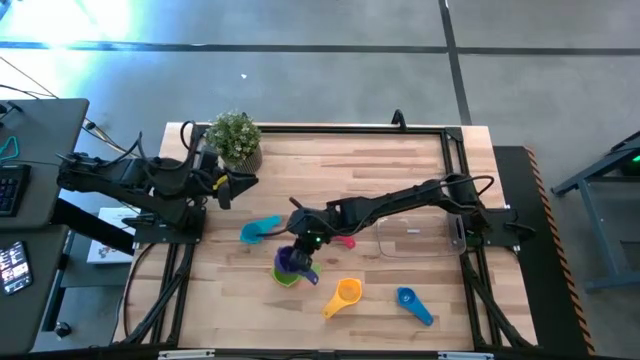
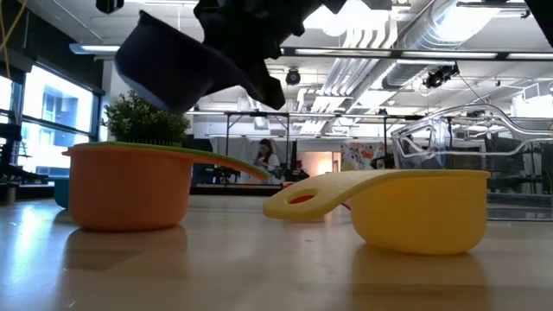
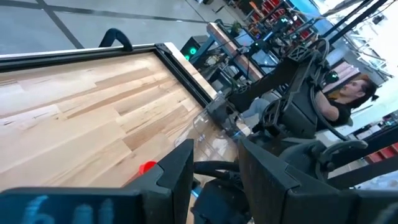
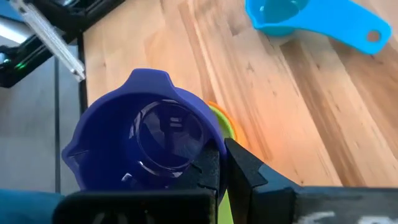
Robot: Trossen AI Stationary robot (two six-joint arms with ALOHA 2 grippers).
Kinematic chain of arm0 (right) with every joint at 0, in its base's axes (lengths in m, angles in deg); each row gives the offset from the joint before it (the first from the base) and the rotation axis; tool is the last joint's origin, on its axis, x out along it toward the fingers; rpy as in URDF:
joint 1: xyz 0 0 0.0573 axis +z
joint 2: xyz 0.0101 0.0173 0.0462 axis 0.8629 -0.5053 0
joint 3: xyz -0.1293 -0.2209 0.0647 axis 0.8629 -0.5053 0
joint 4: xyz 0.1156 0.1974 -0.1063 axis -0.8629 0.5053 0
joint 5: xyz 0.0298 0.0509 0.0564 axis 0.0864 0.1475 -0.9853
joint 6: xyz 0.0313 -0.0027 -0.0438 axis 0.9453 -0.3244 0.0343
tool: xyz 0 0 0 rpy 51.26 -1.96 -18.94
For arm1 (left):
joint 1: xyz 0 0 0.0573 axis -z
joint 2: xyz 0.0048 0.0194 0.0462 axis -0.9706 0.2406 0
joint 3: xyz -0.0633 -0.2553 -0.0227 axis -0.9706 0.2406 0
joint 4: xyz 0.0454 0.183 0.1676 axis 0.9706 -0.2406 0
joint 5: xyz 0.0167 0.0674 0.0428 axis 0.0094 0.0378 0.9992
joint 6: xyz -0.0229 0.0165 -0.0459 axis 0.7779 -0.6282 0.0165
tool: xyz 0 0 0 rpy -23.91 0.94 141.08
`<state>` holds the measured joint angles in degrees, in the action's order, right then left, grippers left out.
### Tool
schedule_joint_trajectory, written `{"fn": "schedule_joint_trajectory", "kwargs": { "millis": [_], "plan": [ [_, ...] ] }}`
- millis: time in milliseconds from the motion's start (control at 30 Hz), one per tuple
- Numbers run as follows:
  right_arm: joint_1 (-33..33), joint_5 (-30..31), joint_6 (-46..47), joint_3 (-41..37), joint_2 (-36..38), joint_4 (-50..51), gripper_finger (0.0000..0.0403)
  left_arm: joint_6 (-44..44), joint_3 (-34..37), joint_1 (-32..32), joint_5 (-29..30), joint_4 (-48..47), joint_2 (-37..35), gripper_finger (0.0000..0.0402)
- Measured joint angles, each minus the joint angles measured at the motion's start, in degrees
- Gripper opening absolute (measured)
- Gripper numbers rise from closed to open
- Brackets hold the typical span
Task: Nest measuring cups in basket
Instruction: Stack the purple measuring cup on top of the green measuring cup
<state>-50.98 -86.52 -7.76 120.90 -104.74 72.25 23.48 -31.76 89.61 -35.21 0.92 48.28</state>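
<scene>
Seven measuring cups (image 1: 347, 294), one clear basket (image 1: 415, 238), one potted plant (image 1: 235, 138) and two arms

We see right gripper (image 1: 300, 262) holding cup (image 1: 293, 260) above nested cups (image 1: 286, 277); basket (image 1: 418, 238) to right; plant pot (image 1: 235, 140) behind.

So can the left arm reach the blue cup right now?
Probably not. The left hand waits near the plant at the table's far left, while the blue cup lies near the front right, and the right arm, holding the purple cup, stretches across between them.
</scene>
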Motion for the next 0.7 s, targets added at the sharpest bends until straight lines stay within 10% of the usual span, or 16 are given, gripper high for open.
{"fn": "schedule_joint_trajectory", "kwargs": {
  "millis": [700],
  "plan": [
    [-4.70,6.34,-1.31,0.00,4.74,13.50,0.0001,20.97,-0.02,10.86,-7.91,-17.85,10.87,0.0115]
  ]
}}
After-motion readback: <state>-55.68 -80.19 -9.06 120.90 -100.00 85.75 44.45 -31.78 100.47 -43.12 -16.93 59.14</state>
